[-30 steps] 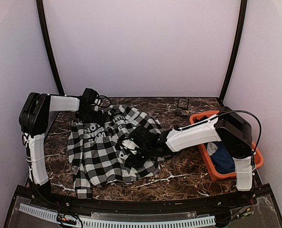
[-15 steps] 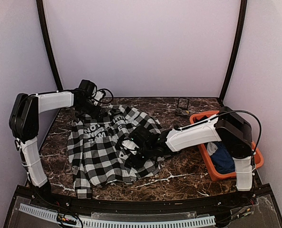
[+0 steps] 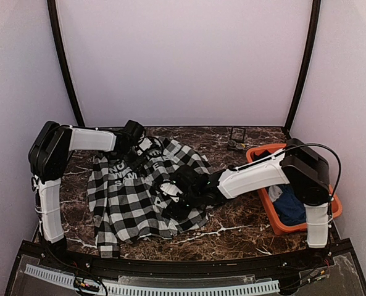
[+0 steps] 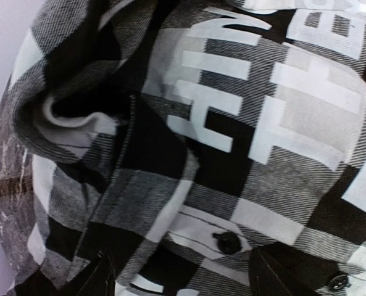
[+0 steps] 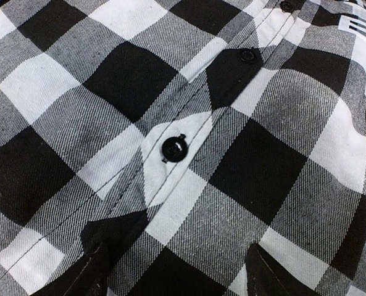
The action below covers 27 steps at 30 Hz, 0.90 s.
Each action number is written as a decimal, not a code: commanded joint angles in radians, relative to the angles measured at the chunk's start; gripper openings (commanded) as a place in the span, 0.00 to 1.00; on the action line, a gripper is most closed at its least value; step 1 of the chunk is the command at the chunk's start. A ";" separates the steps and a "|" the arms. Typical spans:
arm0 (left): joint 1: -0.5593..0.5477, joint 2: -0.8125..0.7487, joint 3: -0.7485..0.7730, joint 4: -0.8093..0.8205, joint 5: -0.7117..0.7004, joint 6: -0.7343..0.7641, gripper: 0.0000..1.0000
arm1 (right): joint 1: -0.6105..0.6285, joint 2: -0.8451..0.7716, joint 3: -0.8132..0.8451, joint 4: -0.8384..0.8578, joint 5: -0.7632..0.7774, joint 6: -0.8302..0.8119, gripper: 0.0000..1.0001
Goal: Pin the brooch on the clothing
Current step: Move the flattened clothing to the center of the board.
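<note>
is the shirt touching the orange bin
Apart. The top view shows bare table between the shirt and the bin, on both sides of the right arm crossing the gap.

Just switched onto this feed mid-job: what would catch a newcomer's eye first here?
The black-and-white checked flannel shirt with white block lettering, rumpled across the dark marble table, dominates. Both arms reach over it: left gripper at its far edge by the lettering, right gripper above its black buttons mid-table. An orange basket holding a blue garment sits at right.

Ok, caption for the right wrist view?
Right gripper, open, close over the checked shirt, a black button mid-frame.
</note>
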 commanded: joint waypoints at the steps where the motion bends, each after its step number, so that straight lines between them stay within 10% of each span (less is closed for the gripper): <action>1: 0.010 0.014 -0.018 0.032 -0.148 0.021 0.72 | 0.007 -0.034 -0.043 -0.007 -0.015 0.008 0.73; 17: 0.010 0.054 -0.001 0.025 -0.111 0.035 0.59 | 0.008 -0.056 -0.086 0.002 -0.059 0.008 0.70; 27: 0.010 0.095 0.060 -0.015 -0.163 -0.001 0.02 | 0.009 -0.058 -0.101 -0.022 -0.125 -0.007 0.53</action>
